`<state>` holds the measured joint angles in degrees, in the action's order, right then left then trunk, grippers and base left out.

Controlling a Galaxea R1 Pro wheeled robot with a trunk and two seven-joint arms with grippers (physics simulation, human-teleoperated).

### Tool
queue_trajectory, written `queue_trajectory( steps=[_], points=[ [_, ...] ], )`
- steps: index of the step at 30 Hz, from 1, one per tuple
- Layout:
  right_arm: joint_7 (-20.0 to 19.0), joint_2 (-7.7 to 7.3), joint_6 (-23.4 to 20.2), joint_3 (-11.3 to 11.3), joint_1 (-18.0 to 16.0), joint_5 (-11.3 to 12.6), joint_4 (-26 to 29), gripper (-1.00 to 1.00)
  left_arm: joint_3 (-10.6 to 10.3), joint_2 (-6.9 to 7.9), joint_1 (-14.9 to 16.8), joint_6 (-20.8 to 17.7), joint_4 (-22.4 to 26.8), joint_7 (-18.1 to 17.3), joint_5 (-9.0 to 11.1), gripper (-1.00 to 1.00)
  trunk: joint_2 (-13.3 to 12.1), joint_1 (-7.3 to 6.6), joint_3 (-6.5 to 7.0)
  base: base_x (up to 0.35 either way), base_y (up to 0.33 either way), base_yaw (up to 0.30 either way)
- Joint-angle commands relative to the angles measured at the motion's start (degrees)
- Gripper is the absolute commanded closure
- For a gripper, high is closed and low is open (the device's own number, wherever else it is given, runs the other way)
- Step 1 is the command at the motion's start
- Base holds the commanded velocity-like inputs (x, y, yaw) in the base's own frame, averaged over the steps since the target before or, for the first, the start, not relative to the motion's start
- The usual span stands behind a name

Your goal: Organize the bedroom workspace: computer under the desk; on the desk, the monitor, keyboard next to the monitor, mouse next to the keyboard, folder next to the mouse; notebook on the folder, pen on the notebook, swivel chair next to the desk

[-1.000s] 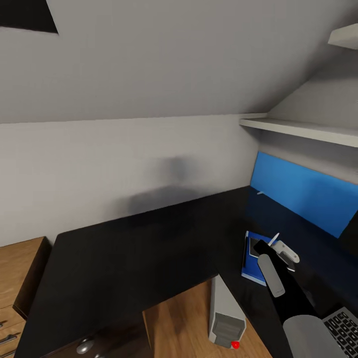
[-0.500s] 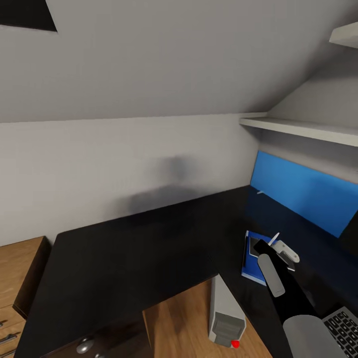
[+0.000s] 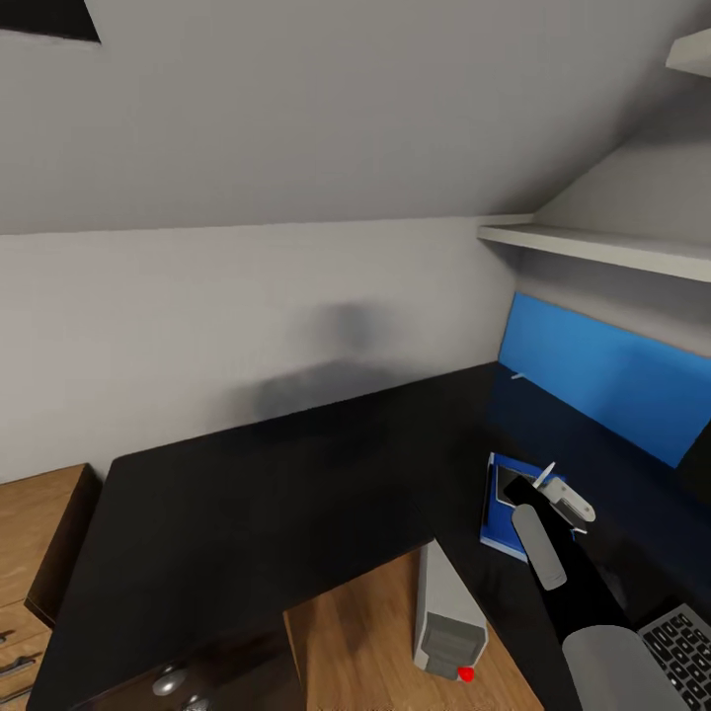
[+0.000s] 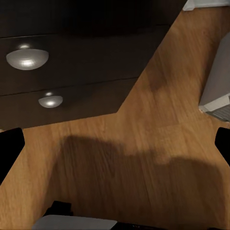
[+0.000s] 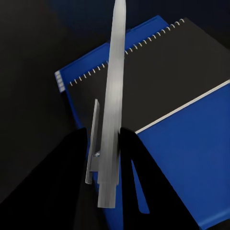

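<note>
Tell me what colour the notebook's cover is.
Dark grey, nearly black: the notebook lies on the blue folder, clearest in the right wrist view.

There is one black desk [image 3: 247, 504], one blue folder [image 3: 499, 518], one dark notebook [image 5: 163, 81], one white pen [image 5: 112, 110], one grey computer [image 3: 446, 622], one keyboard [image 3: 686, 652], two round knobs [image 4: 27, 56] and two shelves [image 3: 602, 249].

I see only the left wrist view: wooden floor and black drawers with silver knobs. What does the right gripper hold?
Observer: The right gripper is shut on the pen, seen in the right wrist view.
Operator: What lies below the pen?
Observer: The notebook, resting on the blue folder.
Operator: Where is that stack?
Observer: On the desk, in the head view, beyond the keyboard.
</note>
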<state>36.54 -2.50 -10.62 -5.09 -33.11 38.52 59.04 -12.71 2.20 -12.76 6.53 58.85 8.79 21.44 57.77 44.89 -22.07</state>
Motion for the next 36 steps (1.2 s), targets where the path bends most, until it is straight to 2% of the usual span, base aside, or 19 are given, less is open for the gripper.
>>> queue_trajectory(
  steps=[1, 36],
  points=[
    [0.28, -0.02, -0.37, 0.01, -0.03, 0.15, 0.11, 1.00, -0.30, 0.09, 0.01, 0.24, 0.05, 0.44, 0.53, -1.00, 0.05, 0.01, -0.15, 0.000, 0.000, 0.000],
    [0.28, -0.05, -0.37, -0.01, -0.03, 0.15, 0.11, 1.00, -0.30, 0.09, 0.01, 0.33, 0.04, 0.40, 0.53, -1.00, 0.05, 0.01, -3.26, 0.000, 0.000, 0.000]
  ],
)
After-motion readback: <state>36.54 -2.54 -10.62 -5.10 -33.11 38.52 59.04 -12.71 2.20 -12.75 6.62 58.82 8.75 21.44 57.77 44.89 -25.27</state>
